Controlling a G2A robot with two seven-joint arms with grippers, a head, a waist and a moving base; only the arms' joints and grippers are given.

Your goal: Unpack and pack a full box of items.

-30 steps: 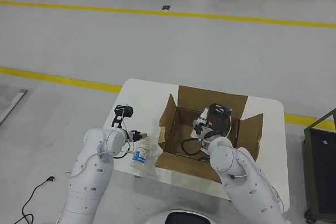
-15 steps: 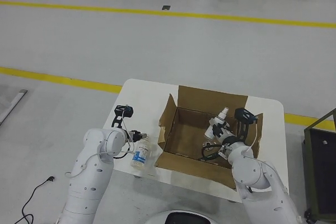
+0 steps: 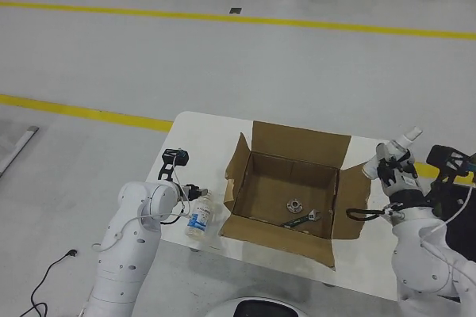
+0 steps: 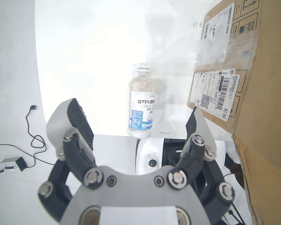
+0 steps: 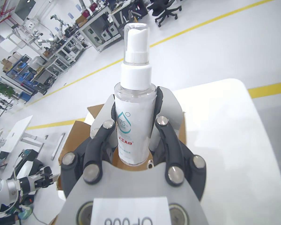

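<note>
Two metal parts (image 3: 301, 219) are seen in the box (image 3: 289, 170) as unpacking is judged under way. A spray bottle (image 5: 133, 118) is pinched by the right end effector (image 5: 135, 97), clear of the box, long axis across the fingers (image 5: 169, 108), cap pointed away from the wrist; a set-down on the counter (image 3: 198, 131) is called for next. The left end effector (image 4: 134, 108) is held spread, another bottle (image 4: 140, 99) lying just beyond it.
</note>
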